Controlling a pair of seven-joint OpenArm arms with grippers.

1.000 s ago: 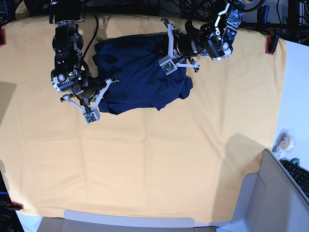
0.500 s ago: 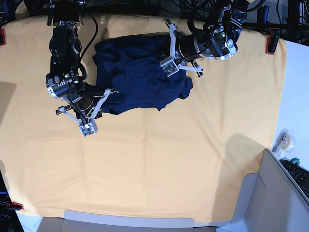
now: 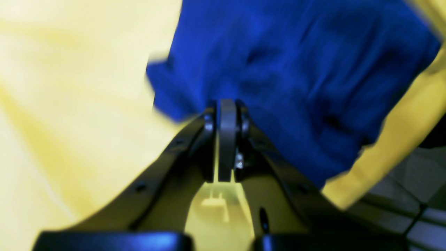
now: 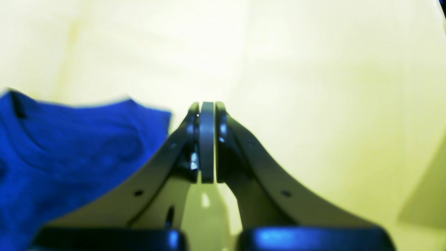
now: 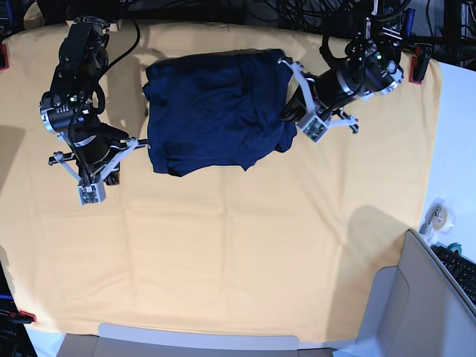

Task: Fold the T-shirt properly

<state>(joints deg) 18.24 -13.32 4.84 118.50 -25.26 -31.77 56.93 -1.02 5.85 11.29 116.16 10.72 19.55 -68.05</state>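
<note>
Yellow cloth covers the surface [image 5: 245,253] in the base view, and the shirt [image 5: 212,111] lies bunched in a rough square near its far edge. Left tool [image 5: 312,126] sits just beside the shirt's edge, right tool [image 5: 91,192] clear of it. Left wrist view: the left tool [image 3: 226,111] is pressed together, empty, blue fabric just ahead. Right wrist view: the right tool [image 4: 207,111] is together too, shirt off to its left, likely withdrawing.
</note>
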